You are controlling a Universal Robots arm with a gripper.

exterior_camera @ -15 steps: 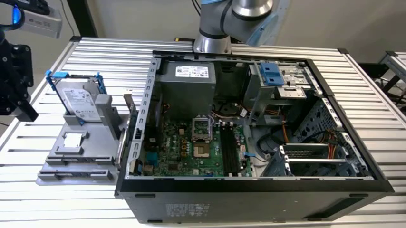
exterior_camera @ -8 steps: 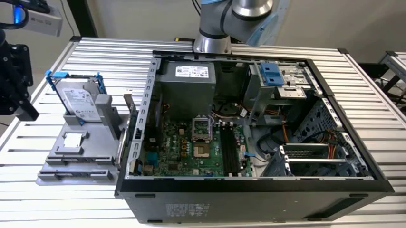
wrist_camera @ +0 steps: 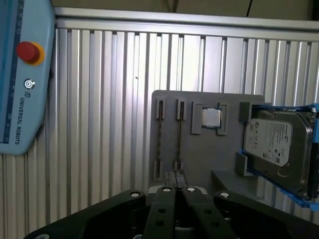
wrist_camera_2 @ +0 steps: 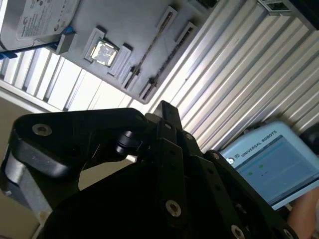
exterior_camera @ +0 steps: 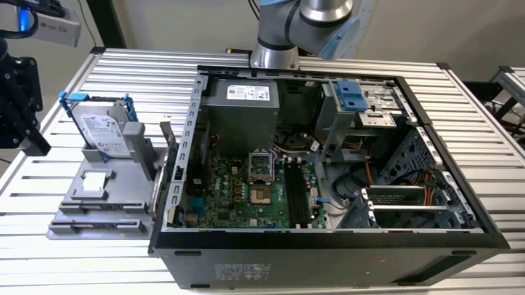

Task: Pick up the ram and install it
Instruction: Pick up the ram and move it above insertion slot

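The ram (wrist_camera: 178, 137) shows as a thin strip standing on edge between two small holders of a grey fixture (wrist_camera: 199, 164); a second such strip (wrist_camera: 160, 134) stands beside it. The second wrist view shows the same strips (wrist_camera_2: 149, 48). My gripper (wrist_camera: 175, 175) hangs high above the fixture, its black fingers (wrist_camera: 164, 204) pressed together with nothing between them; its tip (wrist_camera_2: 164, 107) is also in the second wrist view. In the exterior view, the fixture (exterior_camera: 98, 196) lies left of the open computer case (exterior_camera: 328, 239). The motherboard's long black slots (exterior_camera: 299, 193) run along the case floor.
A silver hard drive (exterior_camera: 107, 129) in a blue-handled frame and a small square chip (exterior_camera: 94, 181) also sit on the fixture. A blue teach pendant (wrist_camera: 20, 74) lies on the ribbed aluminium table (wrist_camera: 99, 99). The arm's base (exterior_camera: 275, 55) stands behind the case.
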